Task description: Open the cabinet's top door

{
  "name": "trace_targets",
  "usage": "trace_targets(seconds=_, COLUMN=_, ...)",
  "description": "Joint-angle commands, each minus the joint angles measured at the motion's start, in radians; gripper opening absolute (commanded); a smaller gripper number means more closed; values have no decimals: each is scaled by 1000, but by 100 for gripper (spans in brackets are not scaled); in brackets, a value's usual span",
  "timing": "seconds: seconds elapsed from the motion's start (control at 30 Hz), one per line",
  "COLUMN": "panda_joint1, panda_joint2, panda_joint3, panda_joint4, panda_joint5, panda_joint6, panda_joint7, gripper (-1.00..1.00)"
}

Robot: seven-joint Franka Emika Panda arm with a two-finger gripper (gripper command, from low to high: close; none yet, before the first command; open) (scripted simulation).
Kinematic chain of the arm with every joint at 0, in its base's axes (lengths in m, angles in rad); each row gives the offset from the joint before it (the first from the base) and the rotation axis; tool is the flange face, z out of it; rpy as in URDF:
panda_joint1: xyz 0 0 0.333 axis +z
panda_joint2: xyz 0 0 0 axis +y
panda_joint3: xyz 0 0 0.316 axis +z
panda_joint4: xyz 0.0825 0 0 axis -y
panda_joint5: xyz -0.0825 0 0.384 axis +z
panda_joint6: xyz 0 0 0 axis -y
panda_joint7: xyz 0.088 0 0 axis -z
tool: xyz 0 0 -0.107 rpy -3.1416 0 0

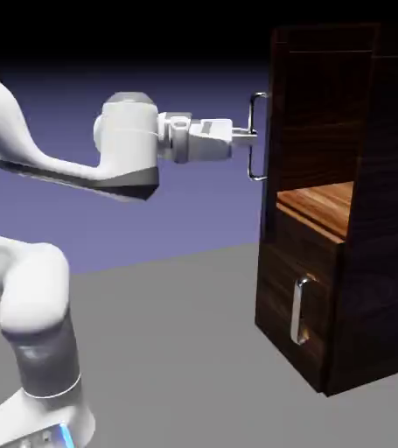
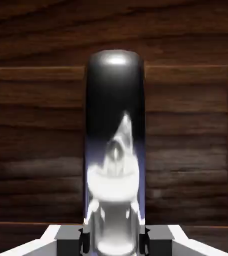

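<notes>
1. Top door (image 1: 270, 105) at the upper right of the exterior view, swung out edge-on toward the camera, a thin dark wood slab at the cabinet's (image 1: 377, 219) front left corner.
2. Long silver bar handle (image 1: 256, 136) jutting off the door's left face, upper right of centre in the frame.
3. Same handle (image 2: 115, 150) filling the middle of the hand view, a fat shiny column against dark wood grain, mirroring the white hand.
4. Gripper (image 1: 249, 134) level, pointing right, clamped tight around that bar; grey fingertips (image 2: 85, 240) hugging the chrome on both sides at the bottom edge of the hand view.
5. Behind the door, open compartment exposed, lighter wood shelf (image 1: 320, 206) lit up at centre right.
6. Below the shelf, shorter lower panel (image 1: 294, 311) flush with the cabinet, small silver handle (image 1: 300, 311) upright, lower right.
7. White arm (image 1: 45, 157) sweeping in from the left edge, elbow bulging at lower left, over a grey table (image 1: 176, 350).
8. Blue-violet backdrop (image 1: 185, 210) fading to black at the top.
</notes>
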Motion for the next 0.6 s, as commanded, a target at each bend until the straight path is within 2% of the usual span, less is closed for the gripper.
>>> trace_targets(seconds=0.0, panda_joint1=1, panda_joint2=-14, panda_joint3=20, panda_joint4=-9, panda_joint5=45, panda_joint6=-26, panda_joint7=-24, gripper=-100)
trace_targets(seconds=0.27, panda_joint1=39, panda_joint2=-88, panda_joint3=228, panda_joint4=-32, panda_joint5=388, panda_joint6=-323, panda_joint7=-171, gripper=-100)
trace_targets(seconds=0.57, panda_joint1=7, panda_joint2=-42, panda_joint3=518, panda_joint4=93, panda_joint5=679, panda_joint6=-714, panda_joint7=-214, gripper=-100)
